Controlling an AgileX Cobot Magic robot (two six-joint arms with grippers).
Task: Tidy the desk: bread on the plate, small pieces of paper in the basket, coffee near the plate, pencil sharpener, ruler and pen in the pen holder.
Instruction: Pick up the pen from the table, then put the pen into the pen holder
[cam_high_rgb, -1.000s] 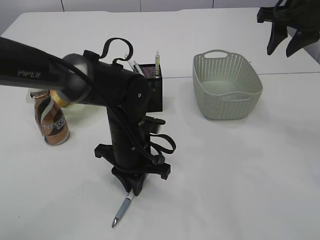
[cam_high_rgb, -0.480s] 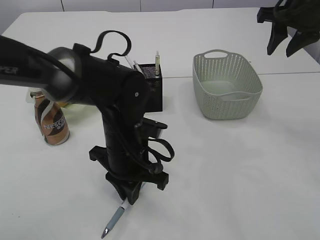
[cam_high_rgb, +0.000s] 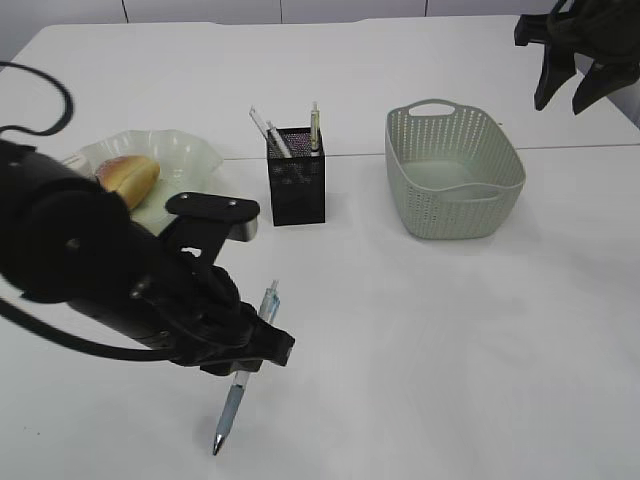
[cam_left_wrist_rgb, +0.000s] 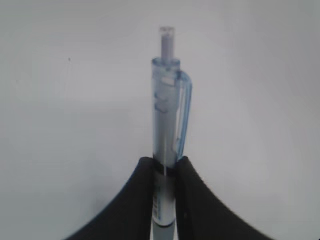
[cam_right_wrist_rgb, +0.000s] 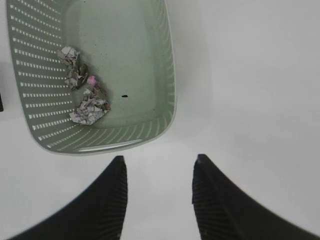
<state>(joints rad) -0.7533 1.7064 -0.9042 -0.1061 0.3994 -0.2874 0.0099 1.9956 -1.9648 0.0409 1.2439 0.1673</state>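
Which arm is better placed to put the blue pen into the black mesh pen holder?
Left. Its gripper is shut on the translucent blue click pen, near the black square mesh pen holder. The right gripper hangs open and empty beyond the grey-green perforated plastic basket.

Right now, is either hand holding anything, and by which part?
The left hand pinches the pen around mid-barrel, below its clip. The right hand holds nothing.
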